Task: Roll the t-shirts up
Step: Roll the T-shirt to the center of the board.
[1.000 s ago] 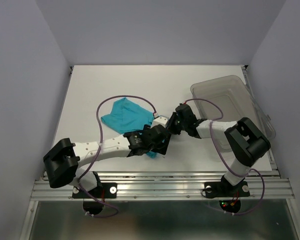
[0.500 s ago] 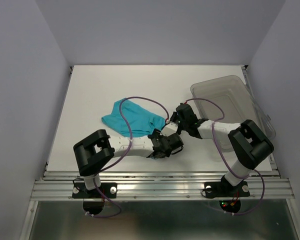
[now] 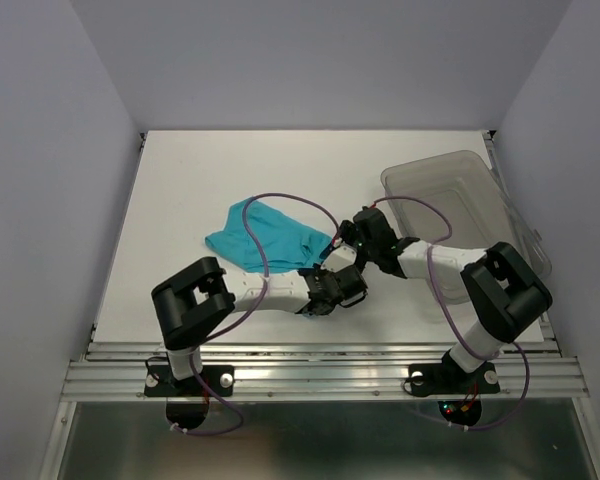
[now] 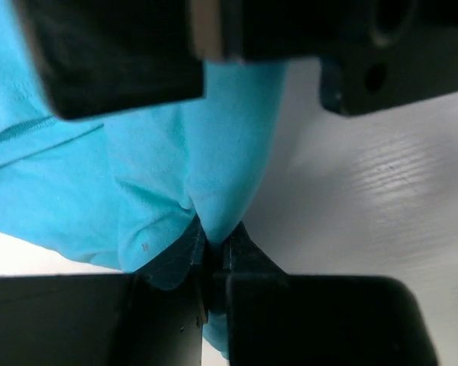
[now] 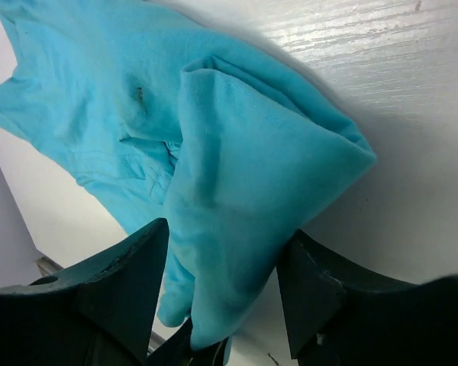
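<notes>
The teal t-shirt (image 3: 263,235) lies bunched on the white worktop (image 3: 180,180) near the middle of the top view, left of the clear bin (image 3: 450,190). At its lower right end, the left fingers (image 4: 248,261) are pinched tight on a fold of the fabric. The right fingers (image 5: 130,274) stand well apart, with a loose fold lying between them.

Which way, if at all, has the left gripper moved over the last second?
Yes: the left gripper has moved mainly down, toward the table.
</notes>
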